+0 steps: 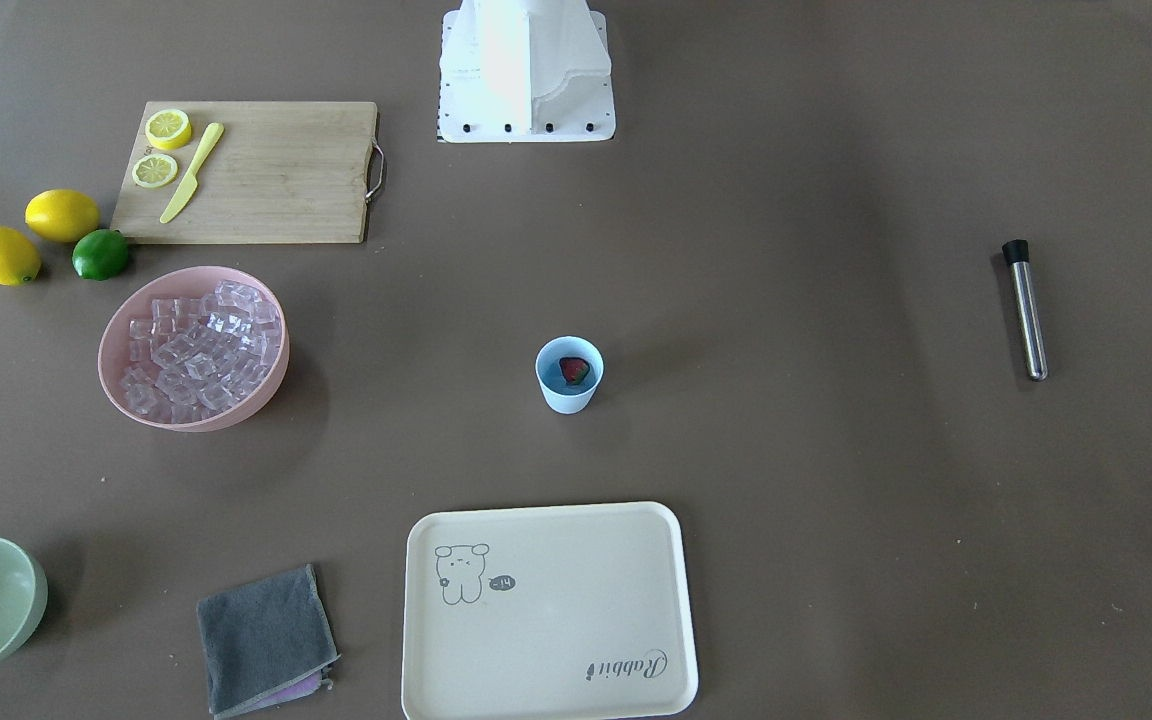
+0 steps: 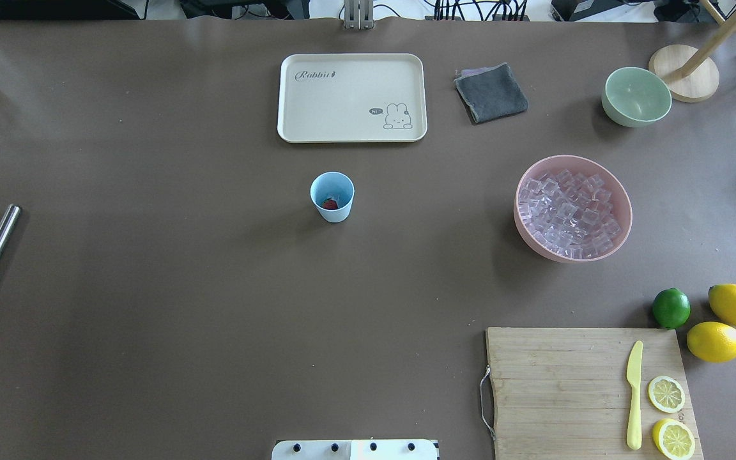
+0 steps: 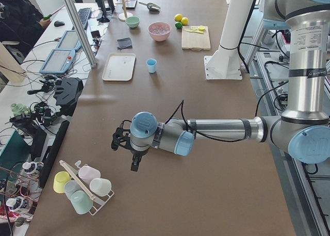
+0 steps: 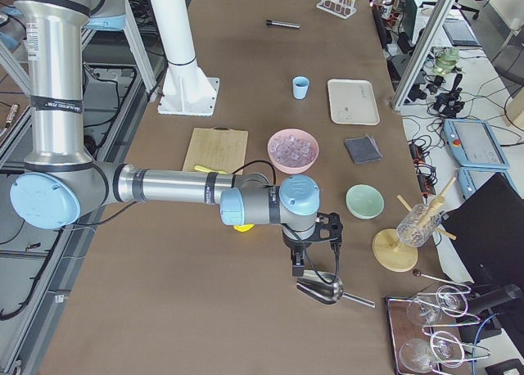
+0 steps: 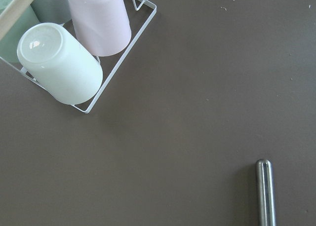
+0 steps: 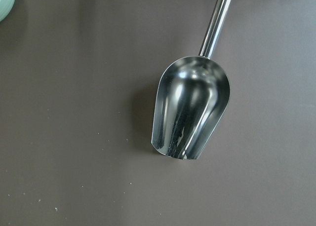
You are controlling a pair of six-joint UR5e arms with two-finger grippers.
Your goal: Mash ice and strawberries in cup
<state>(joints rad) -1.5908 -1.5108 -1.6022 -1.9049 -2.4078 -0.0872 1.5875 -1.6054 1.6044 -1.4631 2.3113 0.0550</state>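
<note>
The left gripper (image 3: pixel 118 142) hangs over the surface (image 5: pixel 197 88) near a steel rod (image 5: pixel 264 191), the right gripper (image 4: pixel 327 246) hangs above a scoop (image 6: pixel 190 110), and how far either is spread cannot be told.

Metal scoop (image 6: pixel 190 112) was mirror-polished; the rod (image 1: pixel 1028 315) was brushed steel with a matt black cap. Light-blue cup (image 1: pixel 569 385) looked smooth plastic, ice (image 1: pixel 198 350) clear and glossy, tray (image 1: pixel 548 640) matt cream. Wooden board (image 1: pixel 256 172) showed grain, cloth (image 1: pixel 264 638) was fuzzy grey fabric, table (image 1: pixel 836 450) matt brown.
</note>
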